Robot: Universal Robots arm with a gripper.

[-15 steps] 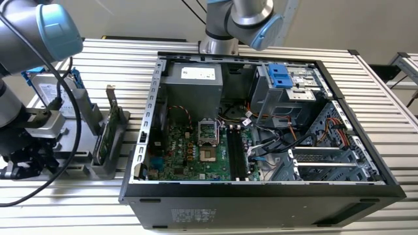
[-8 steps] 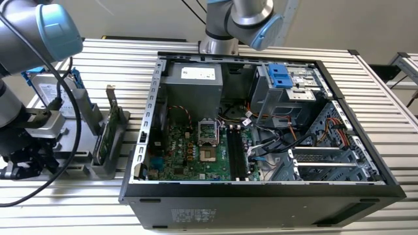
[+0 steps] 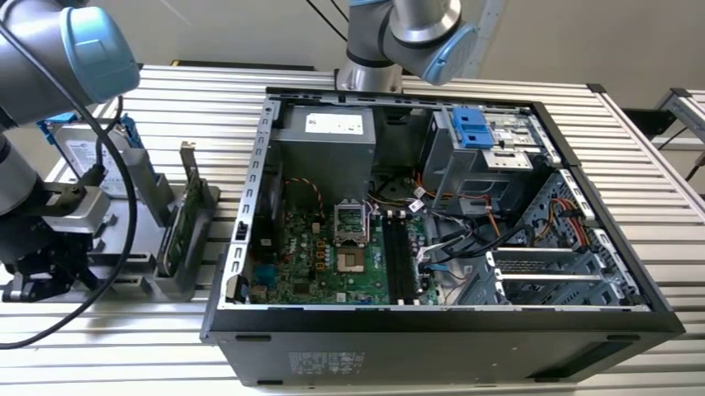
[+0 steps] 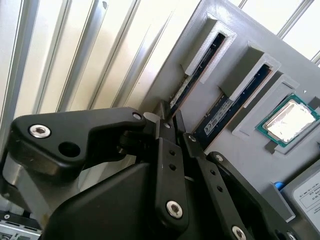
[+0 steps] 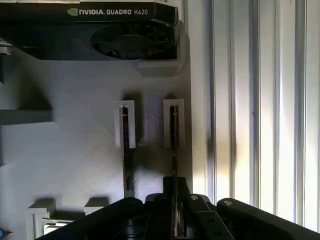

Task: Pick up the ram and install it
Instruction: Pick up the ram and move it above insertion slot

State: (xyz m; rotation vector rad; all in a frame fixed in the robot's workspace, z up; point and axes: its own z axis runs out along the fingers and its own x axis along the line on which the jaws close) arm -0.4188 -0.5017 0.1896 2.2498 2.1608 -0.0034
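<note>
1. We see the gripper (image 5: 174, 184) pinched tight on the ram (image 5: 174, 135), one finger on each face.
2. The ram stands in the edge slot of the grey holder (image 5: 75, 150), beside a second stick (image 5: 126, 150).

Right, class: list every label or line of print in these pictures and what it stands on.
Graphics card: white maker-and-model lettering, legible, left unquoted.
Power supply: white label, too small to read.
Computer case, outer wall: sticker, too small.
Ram stick beside the processor: sticker, blurred.
Hard drive: label, too small.
</note>
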